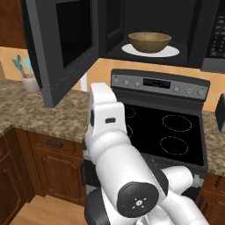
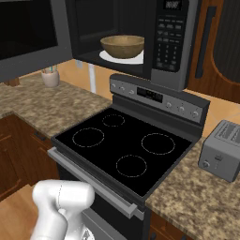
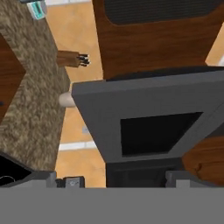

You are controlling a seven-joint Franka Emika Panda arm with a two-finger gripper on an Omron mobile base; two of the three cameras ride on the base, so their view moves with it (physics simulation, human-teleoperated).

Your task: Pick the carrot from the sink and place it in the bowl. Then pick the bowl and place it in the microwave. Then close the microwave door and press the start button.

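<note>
Bowl (image 1: 150, 41) sits on the white turntable plate (image 1: 169, 51) inside the microwave (image 2: 172, 42), upright and roughly centred on the plate. Placement looks complete: it is clear of the cavity opening, so the door should pass without touching it. Carrot cannot be made out; the bowl's rim hides whatever lies inside from both base views.

Door (image 1: 61, 44) stands swung out to the left on its side hinge, dark window facing the room. It hangs above the table (image 1: 26, 107) and well apart from the bowl. In the hand view the door (image 3: 153, 118) fills the middle of the picture, grey frame around dark glass, with a brown cabinet (image 3: 153, 41) beyond it. Judgement: the hand is pointed at the door face because closing it is the step in hand.

Claw: fingers are spread wide with nothing between them. The fingertips are not clearly separable at the bottom of the hand view. No contact with the door can be confirmed.

Button panel (image 2: 168, 35) sits on the microwave's right side, unobstructed, for the start press once the door is shut.

Surroundings: stove (image 2: 126, 145) directly below, toaster (image 2: 220, 150) on the table to its right, utensil jar (image 1: 30, 81) at the back left.

Risk, as judgement: pushing near the hinge would give little swing; the free edge is the better spot.
</note>
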